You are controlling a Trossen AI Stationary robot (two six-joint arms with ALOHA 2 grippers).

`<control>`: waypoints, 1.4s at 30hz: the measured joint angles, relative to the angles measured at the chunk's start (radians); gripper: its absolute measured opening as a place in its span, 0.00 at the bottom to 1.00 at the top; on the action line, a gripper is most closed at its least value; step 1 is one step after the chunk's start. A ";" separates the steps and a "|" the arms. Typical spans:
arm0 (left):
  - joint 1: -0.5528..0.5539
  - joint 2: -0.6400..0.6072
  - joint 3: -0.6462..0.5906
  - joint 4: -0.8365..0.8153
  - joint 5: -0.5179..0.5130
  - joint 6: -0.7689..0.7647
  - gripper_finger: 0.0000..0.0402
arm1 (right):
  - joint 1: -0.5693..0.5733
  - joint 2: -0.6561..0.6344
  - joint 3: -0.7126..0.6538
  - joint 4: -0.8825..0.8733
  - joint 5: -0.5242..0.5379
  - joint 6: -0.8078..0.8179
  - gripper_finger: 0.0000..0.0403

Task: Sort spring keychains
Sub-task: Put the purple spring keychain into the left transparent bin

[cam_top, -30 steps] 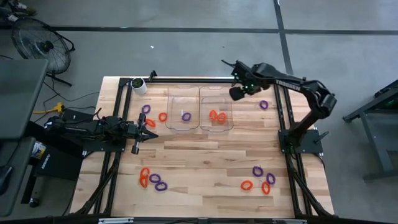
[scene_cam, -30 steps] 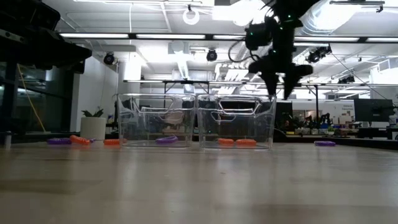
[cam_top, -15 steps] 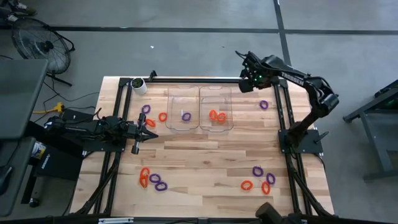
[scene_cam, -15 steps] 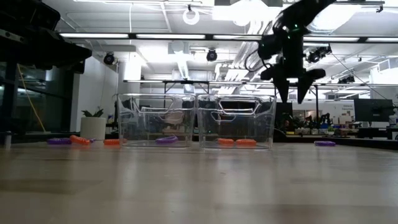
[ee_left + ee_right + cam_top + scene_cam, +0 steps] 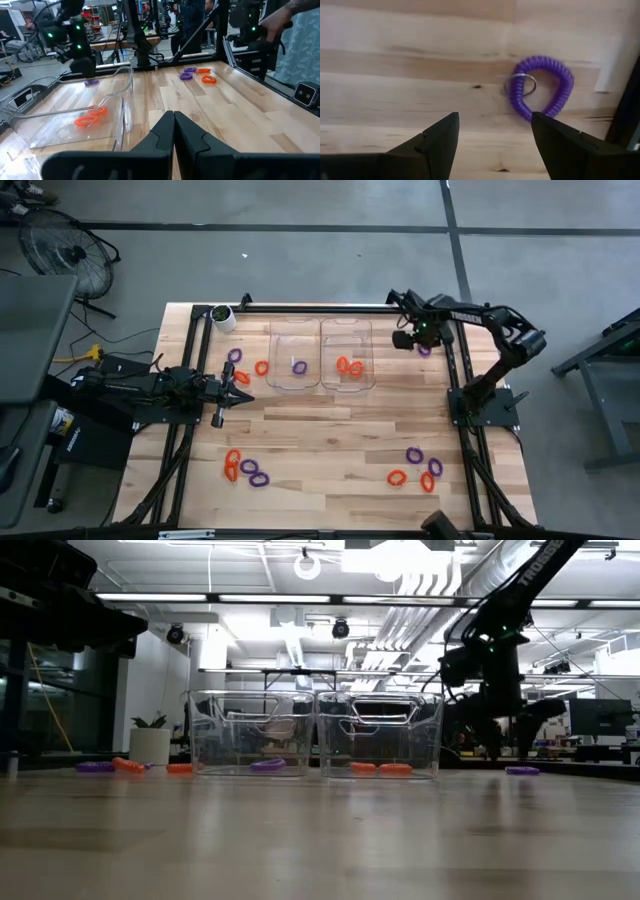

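Small coiled orange and purple spring keychains lie scattered on the wooden table. My right gripper is open and low over the far right of the table, just beside one purple keychain that lies flat and carries a metal ring; it touches nothing. In the low view the right gripper hangs just above the table near that keychain. Two clear trays stand side by side: the left tray holds a purple keychain, the right tray holds two orange ones. My left gripper is shut and waits left of the trays.
More keychains lie left of the trays, near the table's near left and near right. A white pot with a green plant stands at the far left corner. A black frame rail runs along the right edge, close to the right gripper.
My right gripper has moved from just right of the right tray's far corner toward the table's right edge and come down toward the purple keychain lying there. The left arm and the keychains have stayed where they were.
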 joint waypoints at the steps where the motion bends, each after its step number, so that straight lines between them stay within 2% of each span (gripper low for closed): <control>1: 0.000 0.000 0.000 0.000 0.000 0.000 0.00 | 0.000 0.000 -0.014 0.012 0.004 0.000 0.61; 5: 0.000 0.000 0.000 0.000 0.000 0.000 0.00 | 0.010 0.000 -0.022 0.044 0.047 0.016 0.60; 21: 0.000 0.000 0.000 0.000 0.000 0.000 0.00 | 0.003 0.001 -0.021 0.123 0.079 0.198 0.60; 26: 0.000 0.000 0.000 0.000 0.000 0.000 0.00 | 0.003 0.001 -0.021 0.128 0.058 0.223 0.60; 33: 0.000 0.000 0.000 0.000 0.000 0.000 0.00 | 0.012 0.001 -0.021 0.093 -0.019 0.146 0.60; 38: 0.000 0.000 0.000 0.000 0.000 0.000 0.00 | 0.053 0.000 -0.021 0.074 -0.076 0.104 0.60; 42: 0.000 0.000 0.000 0.000 0.000 0.000 0.00 | 0.107 -0.021 -0.021 0.038 -0.078 0.097 0.60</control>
